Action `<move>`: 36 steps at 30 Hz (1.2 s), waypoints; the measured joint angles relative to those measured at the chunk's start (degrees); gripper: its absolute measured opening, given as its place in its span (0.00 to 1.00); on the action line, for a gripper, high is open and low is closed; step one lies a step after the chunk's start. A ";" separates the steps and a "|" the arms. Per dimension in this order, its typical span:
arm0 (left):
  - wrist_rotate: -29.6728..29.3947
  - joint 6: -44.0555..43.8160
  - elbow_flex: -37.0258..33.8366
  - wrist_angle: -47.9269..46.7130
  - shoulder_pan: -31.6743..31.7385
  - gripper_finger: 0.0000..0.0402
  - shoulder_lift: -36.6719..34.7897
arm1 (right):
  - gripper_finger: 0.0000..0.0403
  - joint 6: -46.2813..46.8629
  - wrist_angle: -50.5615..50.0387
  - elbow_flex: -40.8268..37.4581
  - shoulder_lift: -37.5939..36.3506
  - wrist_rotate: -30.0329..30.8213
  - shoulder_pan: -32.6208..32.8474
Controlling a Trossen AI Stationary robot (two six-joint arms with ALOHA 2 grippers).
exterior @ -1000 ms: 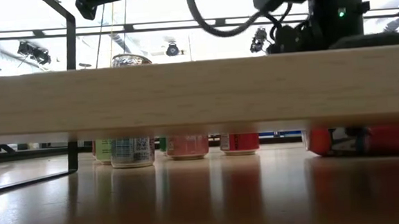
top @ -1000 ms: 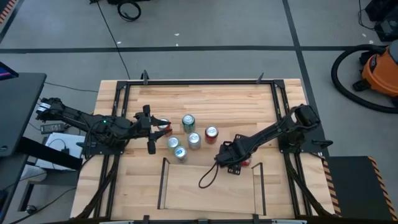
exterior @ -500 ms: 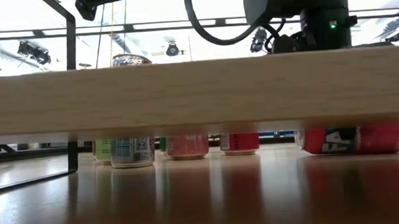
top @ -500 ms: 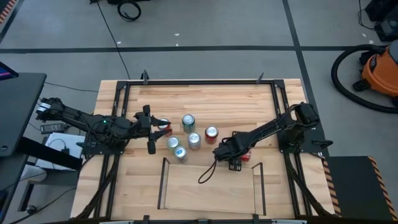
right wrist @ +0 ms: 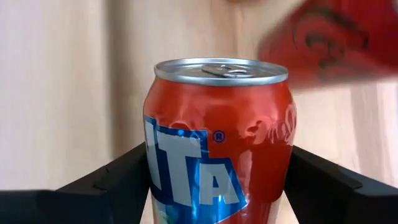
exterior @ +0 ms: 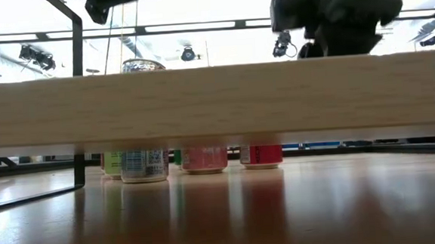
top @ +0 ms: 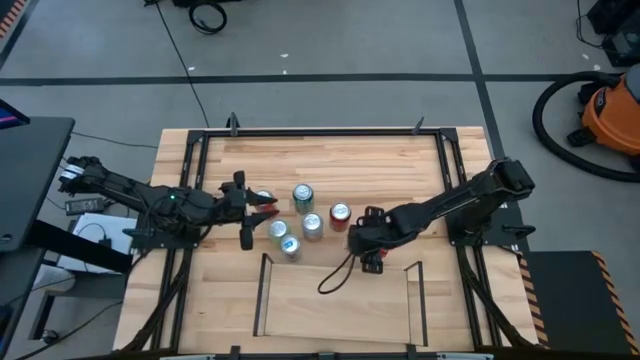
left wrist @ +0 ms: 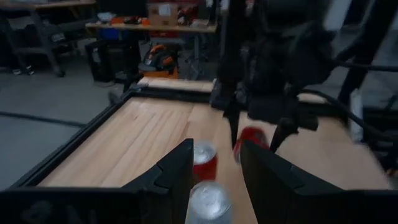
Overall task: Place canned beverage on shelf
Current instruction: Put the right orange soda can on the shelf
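My right gripper (top: 366, 246) is shut on a red can with blue lettering (right wrist: 217, 143), just beyond the far edge of the shelf (top: 335, 300), a light-wood board with black rails. The can also shows in the left wrist view (left wrist: 250, 140). In the low view the shelf board (exterior: 216, 99) fills the middle and my right gripper (exterior: 332, 13) is above it. My left gripper (top: 258, 205) is open at the table's left, beside several upright cans (top: 303, 197). The fingers (left wrist: 177, 174) touch none of them. My right gripper pinches the red can's round wall (right wrist: 155, 180) between its two fingers (right wrist: 115, 183), one on each side of the body. The fingers lie across the can. The silver lid (right wrist: 221, 70) is free of them. The can is lifted clear of the table.
Several cans stand upright mid-table: green (top: 303, 197), red (top: 340, 214), silver (top: 312, 225) and two more (top: 285, 238). Their bases show under the board (exterior: 205, 159). A black frame (top: 320, 131) runs round the tabletop. A dark cable (top: 335, 280) hangs onto the shelf.
My right gripper has risen and gone a little toward the table's left and far edge. It has lifted the red can, which lay on its side on the table behind the shelf board and is now out of sight from under the board.
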 joint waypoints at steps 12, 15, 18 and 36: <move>11.58 9.96 0.08 16.44 -2.69 0.35 7.80 | 0.78 -2.49 29.57 -19.53 -15.04 1.40 2.14; 10.33 11.33 -0.01 24.11 -2.89 0.36 12.74 | 0.79 -4.98 37.34 -23.89 -18.31 1.53 2.17; 6.87 11.51 0.00 29.03 -2.54 0.39 16.87 | 0.79 -7.61 44.04 -27.48 -20.79 1.72 2.11; 5.63 -0.71 18.97 8.18 -1.66 0.66 33.56 | 0.80 -21.21 65.41 -31.51 -29.86 -0.36 2.76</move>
